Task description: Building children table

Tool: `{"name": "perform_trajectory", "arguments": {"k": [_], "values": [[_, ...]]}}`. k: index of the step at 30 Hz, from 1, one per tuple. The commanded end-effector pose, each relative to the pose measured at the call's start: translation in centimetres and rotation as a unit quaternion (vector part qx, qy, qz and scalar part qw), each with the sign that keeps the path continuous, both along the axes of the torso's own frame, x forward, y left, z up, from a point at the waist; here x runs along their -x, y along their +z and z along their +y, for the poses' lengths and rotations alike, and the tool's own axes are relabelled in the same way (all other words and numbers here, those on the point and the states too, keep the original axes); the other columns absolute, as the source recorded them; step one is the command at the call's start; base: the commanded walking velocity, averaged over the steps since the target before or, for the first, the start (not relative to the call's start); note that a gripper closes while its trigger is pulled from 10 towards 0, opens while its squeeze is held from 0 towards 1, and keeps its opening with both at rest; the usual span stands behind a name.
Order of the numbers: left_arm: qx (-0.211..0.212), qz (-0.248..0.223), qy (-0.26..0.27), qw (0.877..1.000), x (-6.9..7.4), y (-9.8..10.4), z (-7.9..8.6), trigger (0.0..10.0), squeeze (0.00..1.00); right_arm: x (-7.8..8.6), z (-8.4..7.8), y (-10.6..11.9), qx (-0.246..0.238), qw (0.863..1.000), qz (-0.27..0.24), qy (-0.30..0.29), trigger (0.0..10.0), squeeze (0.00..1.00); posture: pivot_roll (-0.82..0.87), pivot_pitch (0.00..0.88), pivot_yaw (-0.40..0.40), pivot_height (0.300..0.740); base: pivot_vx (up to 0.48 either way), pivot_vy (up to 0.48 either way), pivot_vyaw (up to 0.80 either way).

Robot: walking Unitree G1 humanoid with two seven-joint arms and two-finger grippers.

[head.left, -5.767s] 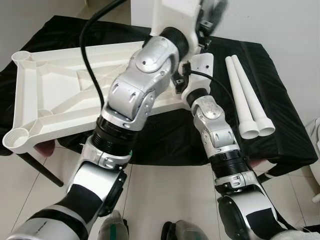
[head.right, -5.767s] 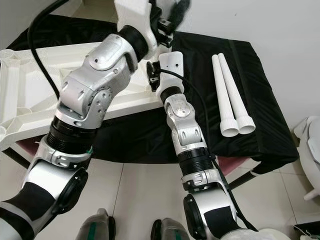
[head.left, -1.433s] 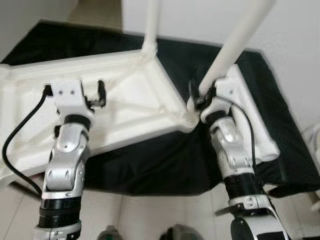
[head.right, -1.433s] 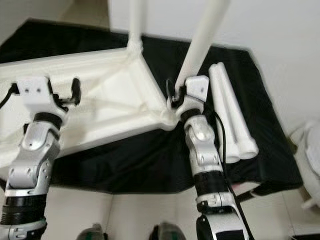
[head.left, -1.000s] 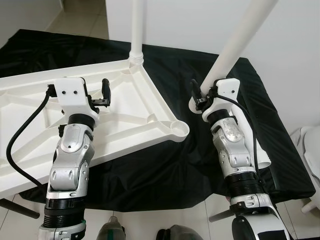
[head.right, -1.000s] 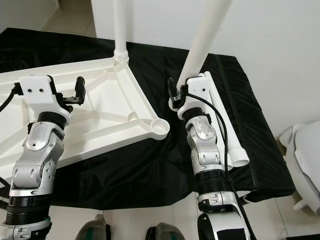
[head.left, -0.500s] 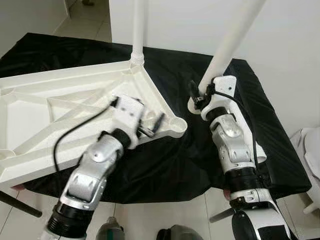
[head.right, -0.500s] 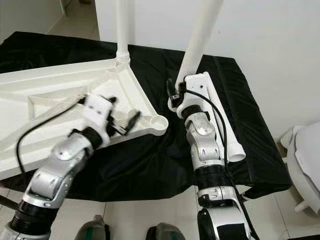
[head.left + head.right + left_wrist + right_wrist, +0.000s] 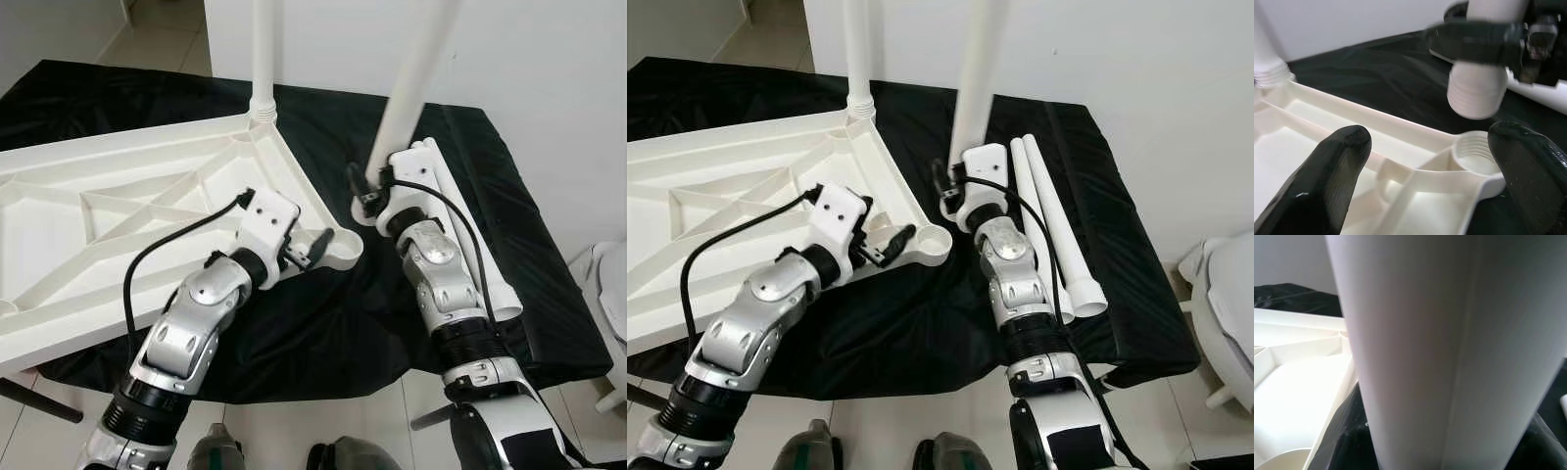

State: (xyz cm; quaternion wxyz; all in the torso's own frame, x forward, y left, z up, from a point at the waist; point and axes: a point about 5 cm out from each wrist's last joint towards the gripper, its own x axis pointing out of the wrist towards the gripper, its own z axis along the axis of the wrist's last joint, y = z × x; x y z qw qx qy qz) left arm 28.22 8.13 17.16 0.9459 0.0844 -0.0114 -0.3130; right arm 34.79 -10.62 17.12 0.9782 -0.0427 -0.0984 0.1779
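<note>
The right gripper (image 9: 370, 188) is pinched around the lower end of a white table leg (image 9: 407, 88), holding it nearly upright just beside the empty corner socket (image 9: 935, 238) of the upturned tabletop (image 9: 118, 235). The left gripper (image 9: 312, 248) has its fingers (image 9: 1342, 161) spread, straddling that same corner as if to steady it. One leg (image 9: 263, 59) already stands in the far socket, and two spare legs (image 9: 1053, 230) lie on the black cloth (image 9: 509, 196). The leg looks like light, stiff, smooth plastic, likely slippery, so a grip low near the threaded end (image 9: 1476, 95) seems wise for twisting it in straight.
</note>
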Motion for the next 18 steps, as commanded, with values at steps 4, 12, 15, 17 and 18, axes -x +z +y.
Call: {"name": "perform_trajectory", "arguments": {"k": [4,12,15,17,18], "values": [[-0.009,-0.002,0.072,0.997,-0.7,0.2,1.4,10.0,0.0,-0.4,-0.1,0.9,-0.002,1.0,-0.02,0.002,10.0,0.0,0.07,0.02,-0.033,0.74,0.0,0.0,0.0],[0.001,0.004,0.125,0.992,-1.0,0.0,3.0,10.0,0.0,-1.1,0.1,2.0,-0.005,0.999,-0.039,0.004,10.0,0.0,0.07,0.02,-0.013,0.74,0.0,0.0,0.0],[-0.006,0.002,0.121,0.993,-1.1,-0.1,2.8,10.0,0.0,-1.2,0.1,1.8,-0.007,0.999,-0.034,0.002,10.0,0.0,0.07,0.019,-0.031,0.74,0.0,0.0,0.0],[-0.005,0.002,0.113,0.994,-1.1,-0.2,2.7,10.0,0.0,-1.2,0.1,1.6,-0.01,1.0,-0.029,0.002,10.0,0.0,0.07,0.019,-0.031,0.74,0.0,0.0,0.0],[-0.002,0.003,0.108,0.994,-1.1,-0.2,2.5,10.0,0.0,-1.2,0.1,1.4,-0.012,1.0,-0.025,0.003,10.0,0.0,0.07,0.019,-0.031,0.74,0.0,0.0,0.0]]}}
